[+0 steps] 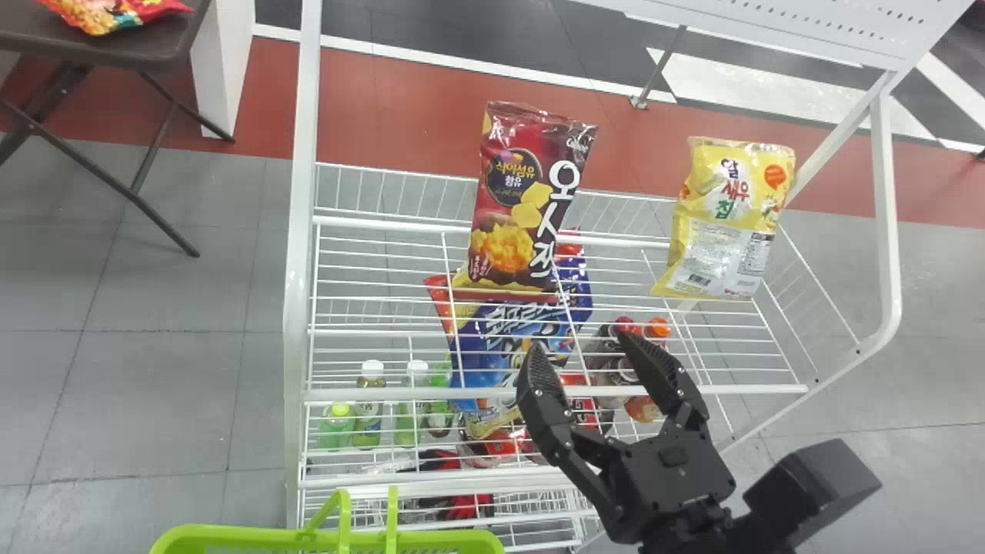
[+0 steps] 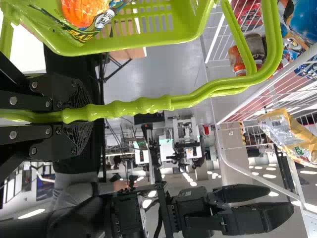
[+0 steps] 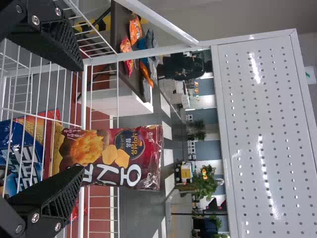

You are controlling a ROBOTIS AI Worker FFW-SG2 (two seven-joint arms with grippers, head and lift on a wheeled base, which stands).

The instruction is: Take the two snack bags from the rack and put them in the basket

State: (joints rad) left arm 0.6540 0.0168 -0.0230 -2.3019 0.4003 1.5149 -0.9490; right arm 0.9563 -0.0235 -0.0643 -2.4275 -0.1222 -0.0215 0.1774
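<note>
Red snack bag (image 1: 512, 223) on white rack (image 1: 301, 231), head view's upper middle; yellow snack bag (image 1: 723, 223), upper right. Right hand (image 1: 583, 343), lower right, fingers apart. Left hand (image 2: 83, 115) clamped on handle (image 2: 148, 105) of green basket (image 1: 231, 534).

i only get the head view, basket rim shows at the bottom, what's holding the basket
Observer: The left tool; its fingers are shut on the handle.
Operator: anything in the basket yet
Observer: Yes, a bag with an orange print lies inside.
Operator: i see a red bag on the table top left, any other colour there
Observer: The right wrist view also shows an orange bag on it.
</note>
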